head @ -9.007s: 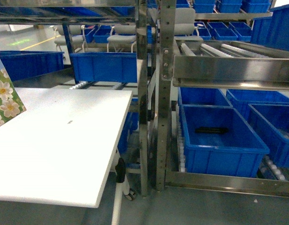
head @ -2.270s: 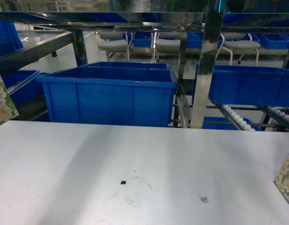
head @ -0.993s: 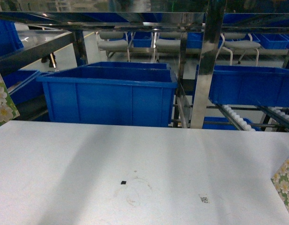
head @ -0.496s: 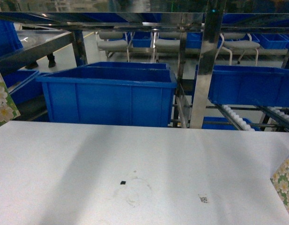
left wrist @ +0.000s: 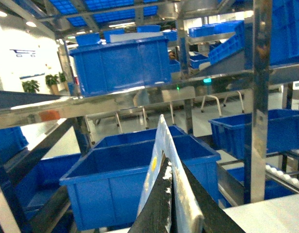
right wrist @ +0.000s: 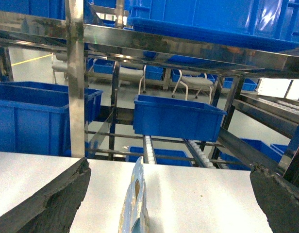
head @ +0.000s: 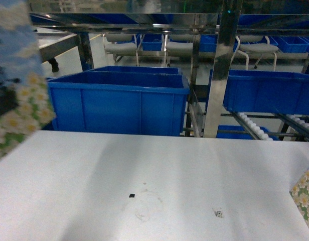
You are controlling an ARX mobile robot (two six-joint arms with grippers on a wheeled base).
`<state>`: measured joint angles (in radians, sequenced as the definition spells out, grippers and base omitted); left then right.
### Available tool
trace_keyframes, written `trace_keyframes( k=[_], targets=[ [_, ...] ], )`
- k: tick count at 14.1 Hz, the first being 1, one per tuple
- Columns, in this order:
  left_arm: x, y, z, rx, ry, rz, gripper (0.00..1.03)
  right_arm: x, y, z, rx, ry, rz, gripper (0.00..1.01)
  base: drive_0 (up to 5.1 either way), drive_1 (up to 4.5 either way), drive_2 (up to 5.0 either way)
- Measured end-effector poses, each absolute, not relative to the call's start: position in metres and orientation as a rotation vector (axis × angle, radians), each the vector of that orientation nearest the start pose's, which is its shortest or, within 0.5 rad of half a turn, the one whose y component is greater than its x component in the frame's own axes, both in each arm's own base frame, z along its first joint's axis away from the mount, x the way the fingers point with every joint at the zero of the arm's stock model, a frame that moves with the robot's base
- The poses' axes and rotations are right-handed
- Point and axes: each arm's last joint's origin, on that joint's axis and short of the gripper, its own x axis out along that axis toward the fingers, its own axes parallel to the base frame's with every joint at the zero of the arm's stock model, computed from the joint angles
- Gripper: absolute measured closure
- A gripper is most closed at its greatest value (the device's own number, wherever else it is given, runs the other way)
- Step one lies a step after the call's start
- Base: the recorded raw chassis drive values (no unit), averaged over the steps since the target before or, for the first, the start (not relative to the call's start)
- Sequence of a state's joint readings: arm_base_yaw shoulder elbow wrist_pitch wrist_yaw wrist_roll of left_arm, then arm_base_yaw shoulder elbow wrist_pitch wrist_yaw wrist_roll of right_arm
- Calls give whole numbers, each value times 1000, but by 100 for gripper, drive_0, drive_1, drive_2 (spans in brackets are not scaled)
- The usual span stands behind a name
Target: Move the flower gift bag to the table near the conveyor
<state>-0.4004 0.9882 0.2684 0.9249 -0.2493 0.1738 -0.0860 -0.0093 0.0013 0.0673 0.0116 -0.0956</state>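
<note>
In the head view a flower gift bag [head: 16, 75], white blossoms on green and blue, hangs blurred at the far left above the white table [head: 154, 165]. The left wrist view shows my left gripper [left wrist: 171, 177] shut on that bag's upper edge [left wrist: 157, 145], black fingers pressed to both sides. A second flower bag [head: 306, 198] stands on the table's right edge. It rises edge-on [right wrist: 136, 204] between the wide-apart fingers of my open right gripper [right wrist: 170, 167], nearer the left finger and untouched. The conveyor's white rollers [head: 252, 125] run behind the table.
Large blue bins [head: 117, 103] sit in the steel rack right behind the table's far edge, with a steel upright [head: 222, 70] between them. A small black square mark [head: 131, 195] and a printed code [head: 218, 213] lie on the tabletop. Grey chairs [head: 179, 47] stand beyond.
The left bag has swung up and rightward into the head view, now much larger and blurred. The right bag and everything on the table stay as before.
</note>
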Motion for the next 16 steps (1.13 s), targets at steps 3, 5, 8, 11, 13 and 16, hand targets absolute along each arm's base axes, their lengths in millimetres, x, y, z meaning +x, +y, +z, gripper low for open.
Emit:
trace_keyframes(
  k=[3,5,8,11,13,16],
  targets=[
    [205,-121,215,107,-169,-175,101,96,-9,171,-99,-73,-101,3,0,0,0],
    [224,-135,195,112,-126,-132,101,96,-9,171,-98,-73,-101,3,0,0,0],
    [249,-147,167,97,-79,-104,101,96,-9,171,-98,-73,-101,3,0,0,0],
    [262,-146,134,111,27,-73,101,96,-9,171,-98,-73,-101,3,0,0,0],
    [268,-144,117,105,77,-55,101,96,-9,171,-99,-73,-101,3,0,0,0],
    [277,-151,110,84,88,-63,101,96,-9,171,-99,-73,-101,3,0,0,0]
  ],
)
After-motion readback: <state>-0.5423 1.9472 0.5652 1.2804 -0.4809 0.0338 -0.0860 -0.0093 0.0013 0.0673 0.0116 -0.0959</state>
